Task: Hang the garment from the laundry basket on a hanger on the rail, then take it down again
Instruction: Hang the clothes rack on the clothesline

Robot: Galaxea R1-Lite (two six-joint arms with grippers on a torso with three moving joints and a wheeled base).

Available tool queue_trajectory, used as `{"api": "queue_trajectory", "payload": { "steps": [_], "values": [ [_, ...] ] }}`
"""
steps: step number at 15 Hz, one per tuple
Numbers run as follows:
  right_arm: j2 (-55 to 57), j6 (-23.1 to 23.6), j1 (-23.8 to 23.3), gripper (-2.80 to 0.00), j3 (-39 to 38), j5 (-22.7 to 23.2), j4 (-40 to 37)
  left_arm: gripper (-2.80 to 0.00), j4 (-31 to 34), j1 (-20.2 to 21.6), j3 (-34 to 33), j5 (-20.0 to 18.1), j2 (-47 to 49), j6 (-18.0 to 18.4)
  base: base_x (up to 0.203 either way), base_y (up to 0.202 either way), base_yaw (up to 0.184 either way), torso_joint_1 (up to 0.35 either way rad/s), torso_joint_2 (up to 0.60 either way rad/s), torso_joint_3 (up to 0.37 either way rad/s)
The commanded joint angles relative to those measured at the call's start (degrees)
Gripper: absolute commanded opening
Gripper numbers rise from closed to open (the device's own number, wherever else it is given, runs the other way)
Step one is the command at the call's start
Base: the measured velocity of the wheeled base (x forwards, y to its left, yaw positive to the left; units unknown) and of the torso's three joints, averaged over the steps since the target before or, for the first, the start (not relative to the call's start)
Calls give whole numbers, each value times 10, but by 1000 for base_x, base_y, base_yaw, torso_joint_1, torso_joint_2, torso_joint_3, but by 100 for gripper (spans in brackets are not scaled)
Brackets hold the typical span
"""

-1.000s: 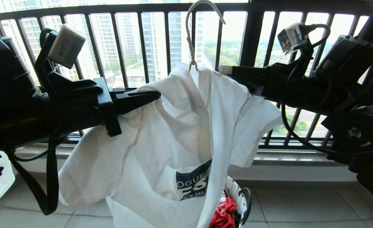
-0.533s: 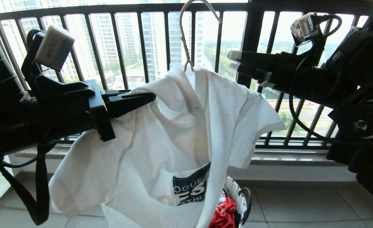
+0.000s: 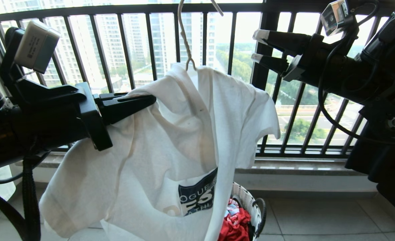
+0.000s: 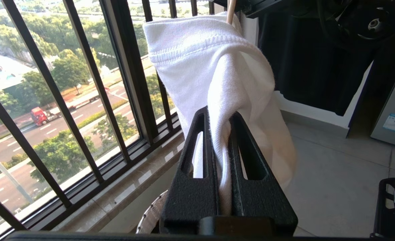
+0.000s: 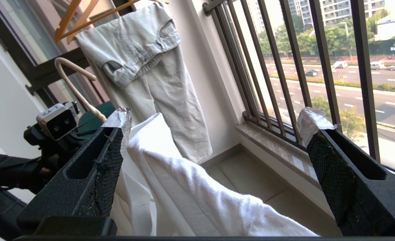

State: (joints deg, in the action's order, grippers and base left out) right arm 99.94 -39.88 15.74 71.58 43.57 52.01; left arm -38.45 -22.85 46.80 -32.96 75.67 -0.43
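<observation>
The garment (image 3: 170, 134), a white T-shirt with a navy chest graphic, hangs on the thin beige hanger (image 3: 184, 43), whose hook runs off the top of the head view. My left gripper (image 3: 150, 100) is shut on a fold of the shirt's shoulder; in the left wrist view the cloth (image 4: 210, 57) is pinched between the black jaws of the left gripper (image 4: 219, 117). My right gripper (image 3: 259, 45) stands open, above and to the right of the other shoulder, touching nothing. In the right wrist view the garment (image 5: 184, 187) lies below the right gripper (image 5: 214, 117). The laundry basket (image 3: 251, 204) sits on the floor beneath. The rail is out of view.
A red garment (image 3: 232, 224) lies in the basket. The black barred window railing (image 3: 127, 50) runs close behind the shirt over a stone sill (image 3: 301, 167). A pale denim piece (image 5: 150, 77) hangs on wooden hangers (image 5: 80, 16) at the left wall.
My left gripper has kept hold of the shirt. My right gripper has risen off the shirt's shoulder and stayed open.
</observation>
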Motion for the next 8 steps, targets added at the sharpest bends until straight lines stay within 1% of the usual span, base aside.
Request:
{"api": "queue_trajectory", "payload": {
  "steps": [1, 2, 3, 4, 8],
  "values": [
    [-2, -1, 0, 0, 12, -6, -31, -280, -2, 0, 0, -2, -9, -5, 0, 0, 0, 0, 0, 0],
    [0, 3, -1, 0, 19, -20, -43, -280, -2, 0, -1, -2, -12, -8, 0, 0, 0, 0, 0, 0],
    [1, 16, -1, -280, 20, -35, -44, -280, -2, 0, -5, -2, -19, -15, 0, 0, 0, 0, 0, 0],
    [2, 26, -1, -280, 22, -42, -45, -280, -2, 1, -12, -1, -23, -23, 0, 0, 0, 0, 0, 0],
    [12, 31, -9, -280, 35, -45, -46, -280, -4, 8, -27, 0, -27, -28, 0, 0, 0, 0, 0, 0]
  ]
}}
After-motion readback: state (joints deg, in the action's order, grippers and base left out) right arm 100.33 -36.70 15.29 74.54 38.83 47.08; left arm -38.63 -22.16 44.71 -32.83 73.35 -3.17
